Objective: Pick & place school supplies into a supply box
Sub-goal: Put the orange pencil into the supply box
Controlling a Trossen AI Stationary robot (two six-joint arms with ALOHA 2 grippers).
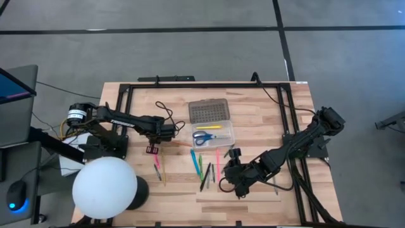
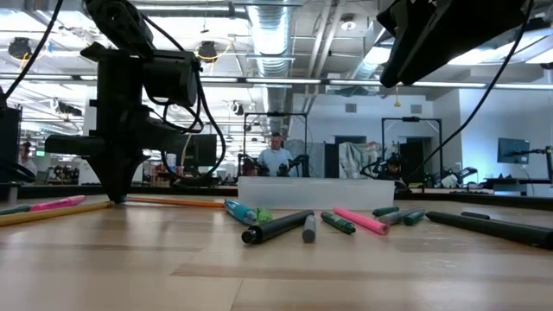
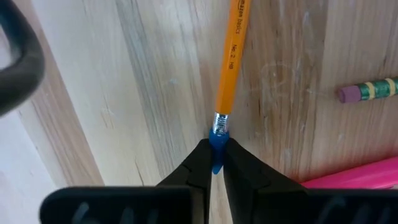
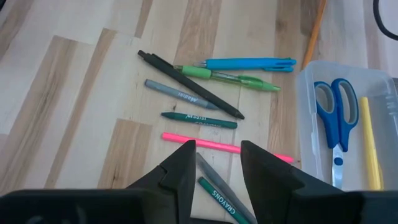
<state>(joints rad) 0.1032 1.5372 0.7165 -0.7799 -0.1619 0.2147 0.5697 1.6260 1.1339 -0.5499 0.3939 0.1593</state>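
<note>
My left gripper (image 3: pixel 216 149) points down near the table's left middle (image 1: pixel 152 149) and is shut on an orange pencil (image 3: pixel 231 56). The pencil runs from it toward the supply box (image 1: pixel 212 125). The box's grey grid lid (image 1: pixel 209 111) lies open. Blue-handled scissors (image 4: pixel 336 118) and a yellow pencil (image 4: pixel 370 143) lie in its clear tray (image 4: pixel 311 93). My right gripper (image 4: pixel 217 165) hovers open over several pens (image 1: pixel 205 166) in front of the box. A pink pen (image 4: pixel 205 144) lies just beyond its fingers. My left gripper pinches the orange pencil's blue eraser end (image 3: pixel 218 134) between its two fingertips. It comes from above, pointing down, in line with the pencil. In the low view the fingertips (image 2: pixel 112 197) reach the tabletop and the pencil (image 2: pixel 173 201) lies low along the wood.
A pink marker (image 3: pixel 354 177) and a pencil with a pink eraser (image 3: pixel 367 90) lie beside my left gripper. A large white sphere (image 1: pixel 104 183) stands at the near left corner. A black frame (image 1: pixel 190 85) edges the table's far and right sides. People stand in the room behind.
</note>
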